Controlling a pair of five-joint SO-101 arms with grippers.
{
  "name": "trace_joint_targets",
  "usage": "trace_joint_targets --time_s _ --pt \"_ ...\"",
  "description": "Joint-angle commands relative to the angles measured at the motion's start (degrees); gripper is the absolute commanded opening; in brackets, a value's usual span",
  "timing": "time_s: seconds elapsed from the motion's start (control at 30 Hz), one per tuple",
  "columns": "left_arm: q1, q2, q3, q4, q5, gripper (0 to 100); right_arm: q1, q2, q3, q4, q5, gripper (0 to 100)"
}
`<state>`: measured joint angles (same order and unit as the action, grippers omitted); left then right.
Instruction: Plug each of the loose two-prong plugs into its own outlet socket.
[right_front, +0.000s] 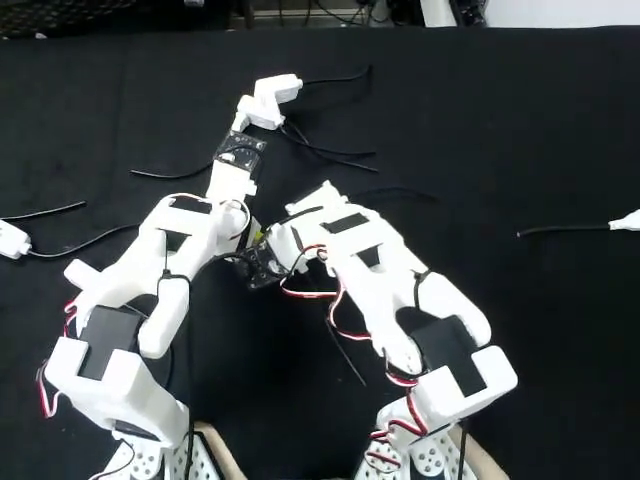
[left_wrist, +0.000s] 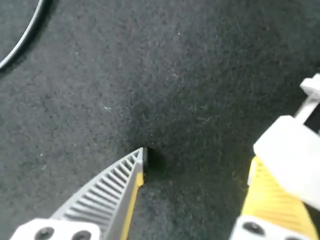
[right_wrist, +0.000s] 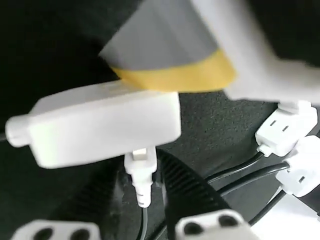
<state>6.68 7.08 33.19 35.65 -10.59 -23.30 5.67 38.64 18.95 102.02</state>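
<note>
My right gripper (right_wrist: 143, 176) is shut on a small white two-prong plug (right_wrist: 141, 165), its black ribbed fingers (right_wrist: 186, 192) on either side. The plug's tip meets the side of a white outlet block (right_wrist: 100, 125); the prongs are hidden. A grey part with a yellow band (right_wrist: 175, 60) crosses just beyond the block. In the high view this gripper (right_front: 262, 262) sits low between the two arms. My left gripper (right_front: 270, 100) is close beside the right one. It stands open (left_wrist: 200, 157) over bare cloth, with a white piece (left_wrist: 292, 160) against one finger.
Two more white sockets (right_wrist: 285, 127) (right_wrist: 300, 176) on black cables lie near the block. A loose white plug (right_front: 12, 240) lies at the far left and another (right_front: 625, 222) at the far right. Black cables (right_front: 330, 152) trail near the left gripper.
</note>
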Motion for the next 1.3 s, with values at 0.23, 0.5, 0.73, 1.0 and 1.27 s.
trace_joint_targets --time_s 0.23,0.5,0.73,1.0,1.27 --pt "-0.31 -0.53 -0.75 0.53 -0.18 33 3.16 -3.38 3.12 -10.81 5.54 1.1" --pt "-0.31 -0.53 -0.75 0.53 -0.18 33 1.23 -3.38 7.69 -13.54 6.07 1.1" --pt "-0.31 -0.44 -0.84 0.53 -0.18 33 -0.44 -3.74 7.25 -13.54 5.98 1.1" --pt "-0.31 -0.26 -1.19 0.53 -0.09 33 -0.26 -6.90 5.41 -8.88 4.40 1.1" --pt "0.13 -0.09 -1.63 0.44 0.09 33 -1.93 -11.74 1.19 4.22 0.97 1.1"
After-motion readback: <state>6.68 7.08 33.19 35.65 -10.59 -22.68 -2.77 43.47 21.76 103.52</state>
